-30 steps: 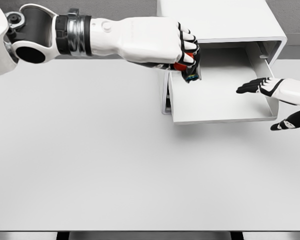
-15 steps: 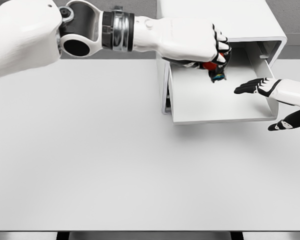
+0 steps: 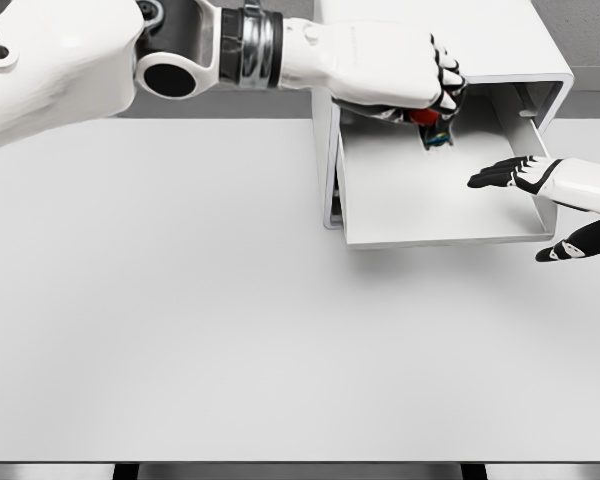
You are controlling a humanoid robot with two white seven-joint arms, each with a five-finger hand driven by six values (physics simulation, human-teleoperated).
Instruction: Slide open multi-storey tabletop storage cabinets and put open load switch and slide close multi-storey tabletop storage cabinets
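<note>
Since the earlier frame the left hand [image 3: 405, 80] has edged deeper, fingers curled around the small red-and-black load switch [image 3: 430, 124] over the smooth white boxy cabinet's open drawer [image 3: 430, 205]; at three o'clock, the right hand [image 3: 540, 185] hovers, fingers spread.

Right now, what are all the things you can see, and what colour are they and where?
Table: one, white, fills most of the picture.
Storage cabinet: one, white, at the table's back, right of the middle.
Drawer: one, white, pulled open out of the cabinet toward the robot; nothing lying on its visible floor.
Load switch: one, red with dark and blue bits, gripped over the back of the drawer; mostly hidden by fingers.
Left hand: one, white with black fingertips, closed round the switch, arm coming across from the upper left.
Right hand: one, white and black, fingers spread, by the drawer's right side.
</note>
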